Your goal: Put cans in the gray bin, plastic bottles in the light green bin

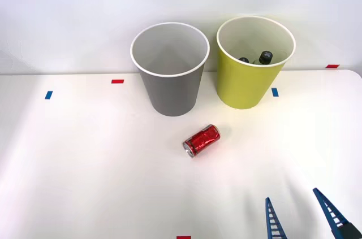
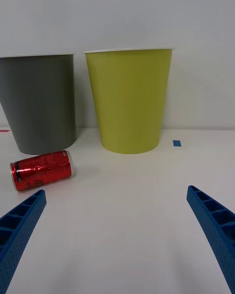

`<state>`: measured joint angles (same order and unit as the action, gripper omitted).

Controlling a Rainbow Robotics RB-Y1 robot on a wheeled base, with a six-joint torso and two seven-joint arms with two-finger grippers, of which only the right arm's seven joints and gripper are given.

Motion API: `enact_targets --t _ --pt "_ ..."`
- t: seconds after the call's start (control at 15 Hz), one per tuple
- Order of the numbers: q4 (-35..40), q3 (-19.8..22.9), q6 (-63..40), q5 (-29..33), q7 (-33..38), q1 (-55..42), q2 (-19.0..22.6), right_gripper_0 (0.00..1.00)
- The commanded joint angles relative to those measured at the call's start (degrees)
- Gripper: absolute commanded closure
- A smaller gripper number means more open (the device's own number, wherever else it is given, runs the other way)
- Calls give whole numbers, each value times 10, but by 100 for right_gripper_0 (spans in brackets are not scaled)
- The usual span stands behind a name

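A small red can (image 1: 202, 140) of shiny, crinkled-looking metal with silver ends lies on its side on the smooth white counter (image 1: 85, 165), just in front of the gray bin (image 1: 169, 81) and a little toward the light green one. The gray bin is a tall tapered cup with a matte outer wall, a thin white rim and a white inside, and nothing can be seen in the part of its inside that shows. Just beside it, apart by a narrow gap, stands the light green bin (image 1: 249, 81), the same tapered cup shape with a white rim and white lining; two black screw caps of plastic bottles (image 1: 264, 57) show inside it, below the rim, the bottles themselves hidden inside. The right hand (image 1: 302, 216) hangs low over the counter near its front edge, well apart from the can, its two blue ribbed fingers (image 1: 274, 222) spread wide and holding nothing. From the wrist, the can (image 2: 41, 170) lies sideways before the gray bin (image 2: 41, 103), with the green bin (image 2: 129, 100) next to it and the fingers (image 2: 215, 225) at the corners. Small red and blue tape marks (image 1: 117, 81) dot the counter.
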<state>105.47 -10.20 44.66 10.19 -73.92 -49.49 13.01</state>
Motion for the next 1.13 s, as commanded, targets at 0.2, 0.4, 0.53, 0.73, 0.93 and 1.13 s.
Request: enact_targets --t 0.2,0.4,0.53,0.73,0.93,1.13 --pt "0 0 0 0 0 0 0 0" --pt "0 0 0 0 0 0 0 0" --pt "0 0 0 0 0 0 0 0" --pt "0 0 0 0 0 0 0 0" --pt "0 0 0 0 0 0 0 0" --pt "0 0 0 0 0 0 0 0"
